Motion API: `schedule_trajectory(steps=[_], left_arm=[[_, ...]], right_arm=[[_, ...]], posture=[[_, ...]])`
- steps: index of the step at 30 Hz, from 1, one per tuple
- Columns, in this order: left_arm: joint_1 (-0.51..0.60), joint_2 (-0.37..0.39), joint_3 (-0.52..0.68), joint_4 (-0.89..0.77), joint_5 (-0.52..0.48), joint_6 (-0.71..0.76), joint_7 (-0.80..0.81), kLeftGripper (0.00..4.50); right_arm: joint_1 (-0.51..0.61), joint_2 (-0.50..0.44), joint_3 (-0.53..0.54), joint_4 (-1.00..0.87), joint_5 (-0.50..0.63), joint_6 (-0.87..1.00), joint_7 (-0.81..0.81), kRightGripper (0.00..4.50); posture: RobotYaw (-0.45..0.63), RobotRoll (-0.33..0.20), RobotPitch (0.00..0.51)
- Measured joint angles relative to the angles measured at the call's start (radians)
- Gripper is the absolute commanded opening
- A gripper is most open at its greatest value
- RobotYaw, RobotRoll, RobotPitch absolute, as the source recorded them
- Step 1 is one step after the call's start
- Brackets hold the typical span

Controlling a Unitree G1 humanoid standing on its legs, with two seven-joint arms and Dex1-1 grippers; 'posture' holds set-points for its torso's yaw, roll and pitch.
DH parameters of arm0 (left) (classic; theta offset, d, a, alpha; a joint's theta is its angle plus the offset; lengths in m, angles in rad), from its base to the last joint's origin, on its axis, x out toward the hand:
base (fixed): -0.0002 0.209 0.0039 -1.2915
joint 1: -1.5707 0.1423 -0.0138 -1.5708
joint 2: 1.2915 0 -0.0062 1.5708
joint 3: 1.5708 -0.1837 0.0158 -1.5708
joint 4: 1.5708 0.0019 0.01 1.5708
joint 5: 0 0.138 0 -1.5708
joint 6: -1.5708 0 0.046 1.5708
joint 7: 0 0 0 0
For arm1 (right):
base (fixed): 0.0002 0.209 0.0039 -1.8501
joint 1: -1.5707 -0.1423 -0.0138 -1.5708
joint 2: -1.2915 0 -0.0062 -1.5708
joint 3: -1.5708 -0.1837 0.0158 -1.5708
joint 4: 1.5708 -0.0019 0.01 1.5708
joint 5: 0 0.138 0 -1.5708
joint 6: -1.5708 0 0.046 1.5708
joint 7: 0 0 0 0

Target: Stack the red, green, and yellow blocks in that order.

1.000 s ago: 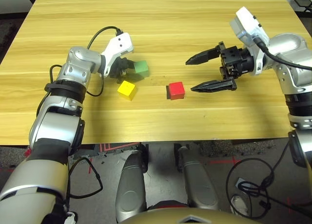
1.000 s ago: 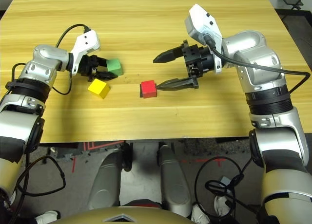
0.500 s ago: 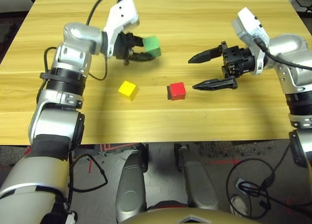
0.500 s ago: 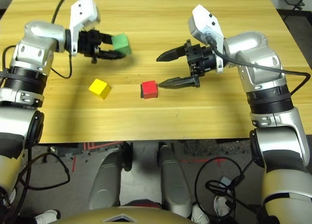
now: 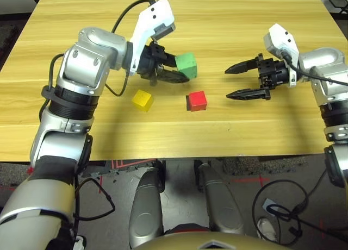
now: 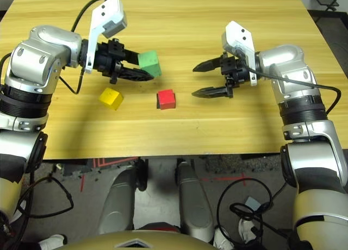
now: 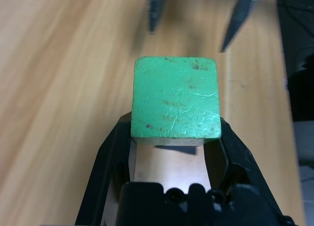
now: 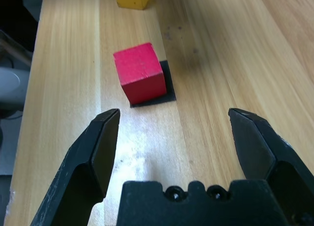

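Worktop [image 5: 217, 22]: pale wooden surface with lengthwise grain, carrying the loose blocks and lying under both arms.

Left gripper [image 5: 184, 72]: black two-fingered unit on the silver left arm, hanging above the worktop and reaching toward the middle. Its fingers [image 7: 110, 152] are pinching in close, clamping the green block by two opposite sides, the block sitting out at their tips.

Right gripper [image 5: 231, 82]: black two-fingered unit on the right arm, pointing toward the middle of the worktop, to the right of the red block and apart from it. Its fingers [image 8: 93, 147] are standing spread at their widest, gripping nothing and touching nothing; in the right wrist view the red block is lying ahead of the gap between them.

Green block [image 5: 186, 63]: light green cube with a scuffed face, being carried clear of the worktop in the left gripper, hanging above and a little to the left of the red block.

Red block [image 5: 197, 100]: bright red cube, resting on the worktop near the middle, sitting on the black square patch.

Yellow block [image 5: 142, 100]: yellow cube, resting on the worktop to the left of the red block, apart from it, below the left gripper's wrist.

Black square patch [image 8: 168, 86]: flat dark square lying under the red block, its edge peeking out along two sides.
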Motion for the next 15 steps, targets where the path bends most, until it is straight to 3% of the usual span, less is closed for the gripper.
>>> schedule_trajectory(steps=[15], left_arm=[[0.086, -0.021, -0.104, -0.074, -0.008, -0.006, 0.040, 2.09]], right_arm=[[0.036, 0.000, -0.024, -0.083, 0.003, 0.043, -0.010, 4.50]], posture=[[-0.09, -0.068, 0.294]])
